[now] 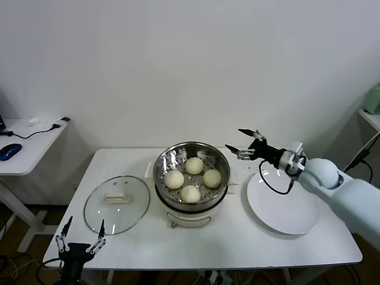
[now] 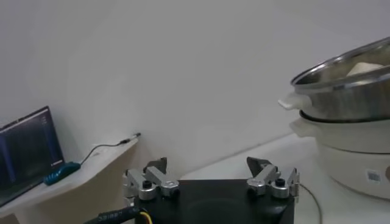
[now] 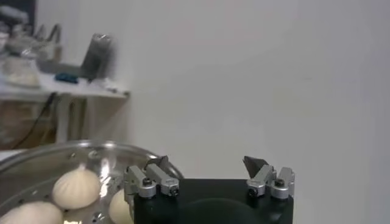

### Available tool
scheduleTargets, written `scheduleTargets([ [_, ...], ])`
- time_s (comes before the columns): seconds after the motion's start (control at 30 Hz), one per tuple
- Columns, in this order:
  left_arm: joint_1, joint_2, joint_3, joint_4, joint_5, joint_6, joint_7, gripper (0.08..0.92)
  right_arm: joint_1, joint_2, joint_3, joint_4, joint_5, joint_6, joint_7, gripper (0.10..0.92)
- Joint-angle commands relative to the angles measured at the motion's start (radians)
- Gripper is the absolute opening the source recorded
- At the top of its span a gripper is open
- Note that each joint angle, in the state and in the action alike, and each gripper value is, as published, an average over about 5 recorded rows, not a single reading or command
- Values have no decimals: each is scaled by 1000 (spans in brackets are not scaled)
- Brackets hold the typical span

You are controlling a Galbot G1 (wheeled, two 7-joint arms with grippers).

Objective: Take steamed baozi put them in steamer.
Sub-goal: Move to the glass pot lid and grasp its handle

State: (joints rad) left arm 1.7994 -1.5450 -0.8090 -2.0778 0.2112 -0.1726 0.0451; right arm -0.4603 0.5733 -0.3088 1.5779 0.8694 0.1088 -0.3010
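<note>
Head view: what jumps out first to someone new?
The steamer at mid-table, with four baozi sitting on its perforated tray. The right gripper hangs open and empty just beyond its right rim, above the bare white plate. The glass lid lies on the table to the left; the left gripper is parked, open, at the near-left edge.

Table (image 1: 119, 249): steamer (image 1: 191, 205), lid (image 1: 116, 203), plate (image 1: 284, 205)
</note>
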Motion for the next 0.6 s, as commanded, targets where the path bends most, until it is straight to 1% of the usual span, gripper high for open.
scheduleTargets([
  [0.03, -20, 0, -29, -11, 273, -1, 1, 823, -700, 148, 726, 129, -181, -35, 70, 823],
  [0.2, -52, 13, -72, 3, 625, -37, -17, 823, -811, 262, 816, 165, -240, -79, 60, 823],
  [0.37, -97, 36, -96, 44, 980, -41, -62, 823, -872, 349, 852, 174, -288, -106, 51, 823],
  [0.6, -164, 77, -62, 143, 1258, 0, -109, 823, -891, 421, 863, 144, -344, -95, 42, 823],
])
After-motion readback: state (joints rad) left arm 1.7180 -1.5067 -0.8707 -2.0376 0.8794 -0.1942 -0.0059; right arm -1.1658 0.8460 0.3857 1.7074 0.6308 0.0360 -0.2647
